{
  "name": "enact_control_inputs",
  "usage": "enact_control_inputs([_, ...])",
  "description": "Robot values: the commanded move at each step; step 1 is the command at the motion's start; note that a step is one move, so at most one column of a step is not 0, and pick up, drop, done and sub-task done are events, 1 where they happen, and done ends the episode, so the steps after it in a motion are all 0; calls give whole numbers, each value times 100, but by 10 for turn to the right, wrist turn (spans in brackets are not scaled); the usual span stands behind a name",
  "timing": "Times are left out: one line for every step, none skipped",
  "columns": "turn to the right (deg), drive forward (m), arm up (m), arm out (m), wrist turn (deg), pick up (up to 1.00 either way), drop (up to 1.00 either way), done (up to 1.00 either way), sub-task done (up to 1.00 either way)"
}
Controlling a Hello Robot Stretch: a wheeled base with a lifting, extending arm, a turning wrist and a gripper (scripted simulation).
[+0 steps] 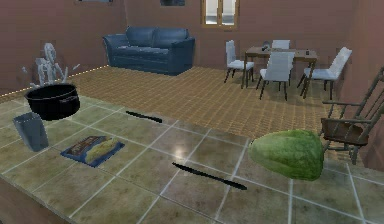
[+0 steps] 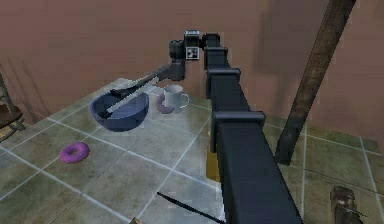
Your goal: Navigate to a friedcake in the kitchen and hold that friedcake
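Note:
A purple ring-shaped friedcake [image 2: 73, 152] lies on the tiled countertop [image 2: 130, 170] at the arm side view's left. The dark arm reaches out across the counter. Its gripper [image 2: 118, 96] points left, with the thin fingers [image 2: 135, 88] at a blue bowl [image 2: 120, 112], farther out than the friedcake. The bowl sits behind the fingers, so I cannot tell whether the gripper holds anything.
A pale mug [image 2: 172, 99] stands right of the bowl. On the counter ahead are a black pot [image 1: 53, 100], a grey cup [image 1: 31, 130], a book [image 1: 92, 150], two dark knives [image 1: 208, 176] and a green melon [image 1: 288, 153]. Beyond are a blue sofa [image 1: 150, 48] and a dining table [image 1: 280, 55].

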Motion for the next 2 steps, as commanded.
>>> enact_control_inputs([0,0,0,0,450,0,0,0,0])
enact_control_inputs([0,0,0,0,210,0,0,0,0])
